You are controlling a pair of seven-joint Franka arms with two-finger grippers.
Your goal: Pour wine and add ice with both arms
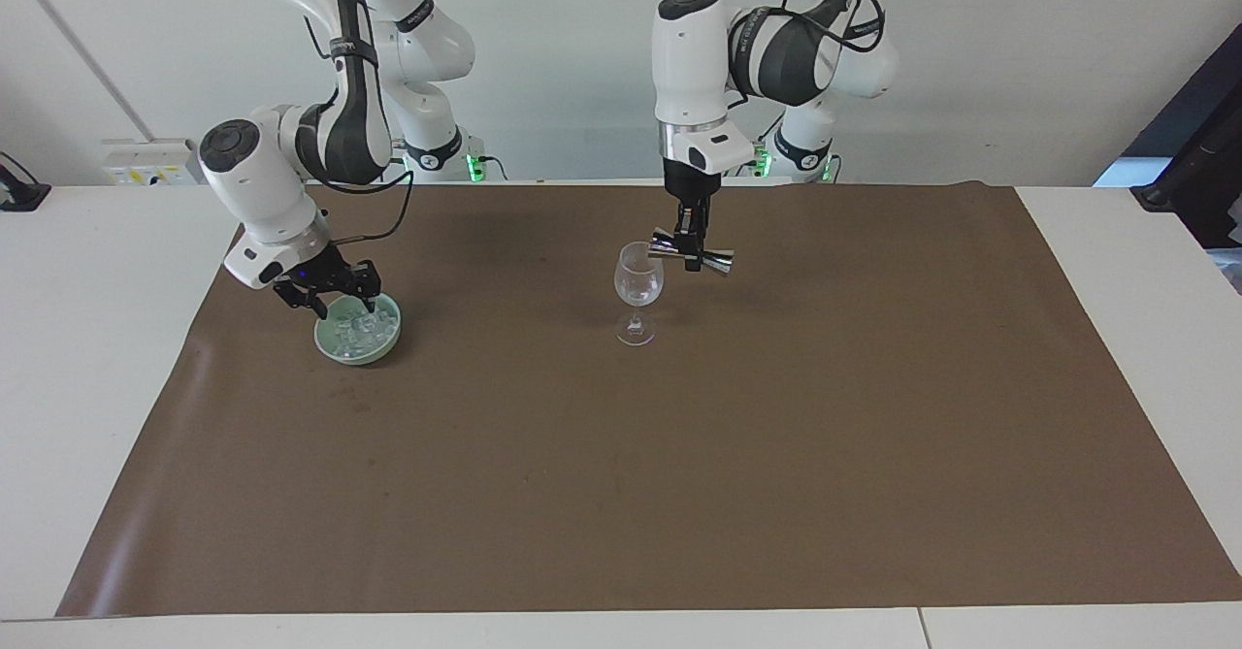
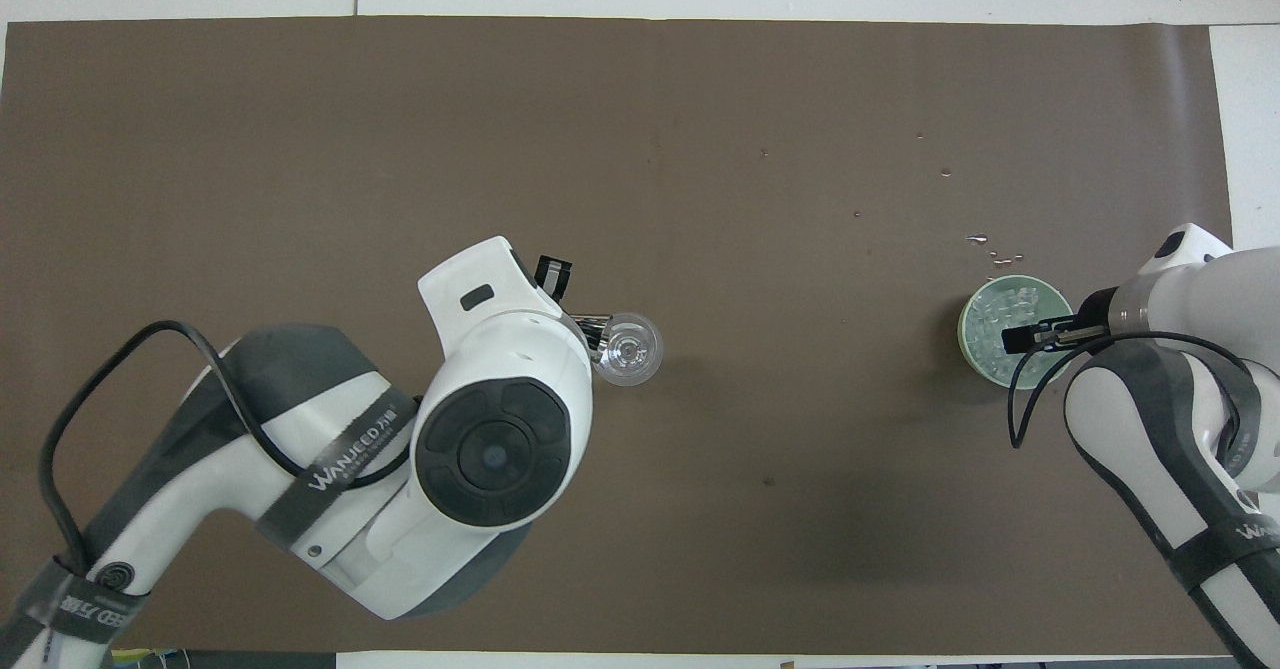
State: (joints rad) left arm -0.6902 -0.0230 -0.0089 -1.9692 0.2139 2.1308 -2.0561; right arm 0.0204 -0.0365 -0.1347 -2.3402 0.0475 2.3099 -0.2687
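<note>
- Heaping in a small pale green bowl (image 1: 357, 339), the ice (image 1: 361, 324) shows as a pile of small clear, glassy cubes, each far smaller than the bowl of the wine glass (image 1: 637, 285); the pile catches the light in whitish glints and fills most of the bowl
- the green bowl sits on the brown mat (image 1: 621, 455) toward the right arm's end of the table, well apart from the wine glass, which stands upright near the middle of the mat, about as near to the robots as the bowl
- the right gripper (image 1: 342, 308) is down at the bowl with its black fingertips just above the cubes; its fingers stand partly spread, and no cube is caught between them
- the left gripper (image 1: 692, 259) hangs just beside the rim of the wine glass, on the side toward the left arm's end of the table; its fingers are pinched on the waist of a silver jigger (image 1: 701, 257), which lies tilted nearly level, one end at the glass's rim
- a few clear specks (image 2: 990, 247) lie on the mat just beside the bowl, a little farther from the robots than it
</note>
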